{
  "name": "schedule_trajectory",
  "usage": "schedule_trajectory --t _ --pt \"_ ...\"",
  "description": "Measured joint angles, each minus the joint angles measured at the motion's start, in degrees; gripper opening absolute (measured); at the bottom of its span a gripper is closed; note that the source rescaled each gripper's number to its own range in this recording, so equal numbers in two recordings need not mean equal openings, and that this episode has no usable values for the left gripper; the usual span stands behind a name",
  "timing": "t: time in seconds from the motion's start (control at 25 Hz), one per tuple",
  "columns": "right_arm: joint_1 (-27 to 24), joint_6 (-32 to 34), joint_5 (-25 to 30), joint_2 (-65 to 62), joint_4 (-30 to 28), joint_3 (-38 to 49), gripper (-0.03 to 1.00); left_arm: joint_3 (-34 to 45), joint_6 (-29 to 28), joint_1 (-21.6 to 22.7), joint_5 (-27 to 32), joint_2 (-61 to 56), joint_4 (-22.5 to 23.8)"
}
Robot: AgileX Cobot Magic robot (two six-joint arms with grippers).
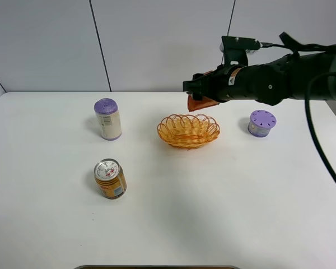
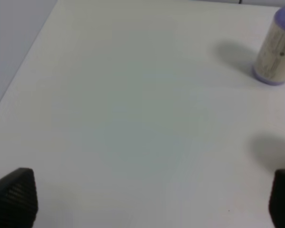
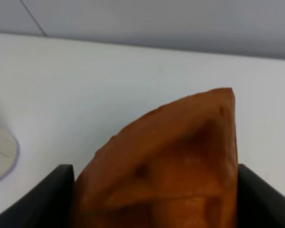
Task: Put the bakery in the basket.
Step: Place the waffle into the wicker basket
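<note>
Left end effector (image 2: 147, 199) spread wide above white table (image 2: 133, 95); purple-capped bottle (image 2: 275, 50) upright.

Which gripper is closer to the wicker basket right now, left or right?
Right. The right gripper, shut on the bakery, hangs by the far rim of the basket. The left gripper is open over bare table, with the purple-capped bottle but no basket in its wrist view.

Bright, even light falls over a matte white table (image 1: 224, 213). The purple-capped white cylindrical bottle (image 1: 108, 119) casts only a soft, faint shadow. The high view is sharp. Both wrist views are soft, and the close orange-brown wedge-shaped waffle piece (image 3: 171, 166) is blurred.
</note>
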Motion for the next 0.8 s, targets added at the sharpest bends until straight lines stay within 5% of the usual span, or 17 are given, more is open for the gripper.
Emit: schedule_trajectory --t 0.8 --pt "0.00 -0.52 -7.45 17.53 2.33 -4.76 0.02 0.00 0.00 0.00 0.00 0.00 0.00"
